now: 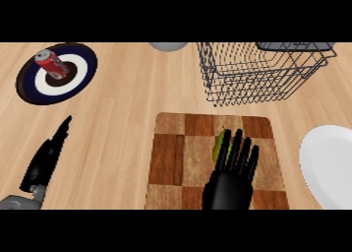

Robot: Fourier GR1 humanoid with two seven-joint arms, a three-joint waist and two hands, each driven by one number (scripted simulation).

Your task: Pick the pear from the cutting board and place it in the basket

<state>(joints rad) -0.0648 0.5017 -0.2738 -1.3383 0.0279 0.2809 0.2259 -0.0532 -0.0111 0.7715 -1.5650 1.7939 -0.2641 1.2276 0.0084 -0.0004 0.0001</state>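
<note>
At the far left, the left robot hand [46, 160] lies low over the wooden surface [113, 133], at about 8 o'clock in the view, its straight fingers held together and pointing toward 1 o'clock; it holds nothing. Above it, at about 10 o'clock, sits a dark round plate [32, 91] with a white ring and dark centre, and a red can [52, 63] stands upright on that plate.

Right of centre, a checkered cutting board [175, 157] of light and dark brown squares lies toward 6 o'clock. The pear [220, 143] rests on the board, in its upper right part. Only a narrow yellow-green strip of it shows, smooth and slightly curved, along the left side of the right robot hand [234, 172]. That hand comes in from the lower edge and covers most of the fruit, fingers extended toward 12 o'clock and spread a little; whether they touch the pear I cannot tell.

Beyond the board, at about 1 o'clock, stands the wire basket [262, 74], dark grey, well apart from the pear with bare surface between. A grey rounded object [168, 46] shows at 12 o'clock, just left of the basket, cut by the top. At 3 o'clock a white plate [335, 165] lies beside the board's right edge, partly out of view.
</note>
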